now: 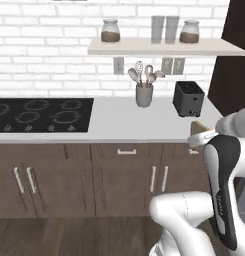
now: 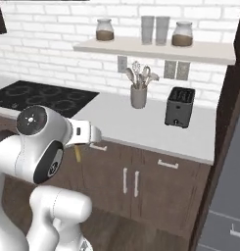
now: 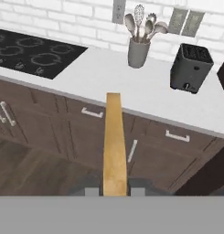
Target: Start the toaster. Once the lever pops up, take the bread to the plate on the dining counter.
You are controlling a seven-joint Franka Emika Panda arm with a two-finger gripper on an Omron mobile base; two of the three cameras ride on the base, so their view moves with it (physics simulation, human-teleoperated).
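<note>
Tan bread (image 3: 114,146): pinched edge-on in claw (image 3: 114,189), carried clear of the worktop surface (image 3: 131,87). Toaster (image 3: 191,67): slots empty, toasting apparently done. Outstanding: delivery to plate.

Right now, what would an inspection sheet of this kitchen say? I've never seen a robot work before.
Surface: white worktop with a black hob at its left end.
Job's things: the toaster stands at the worktop's right end, away from the arm; the bread, seen edge-on in the hand view, is held out in front of the cabinets. Plate and dining counter: nothing seen.
Clutter: grey utensil cup with spoons and a whisk, left of the toaster.
Grippers: the gripper is shut on the bread.
Cables: nothing seen.
Surroundings: white brick wall, a shelf with jars and tumblers, wall sockets, brown cabinets below.
</note>
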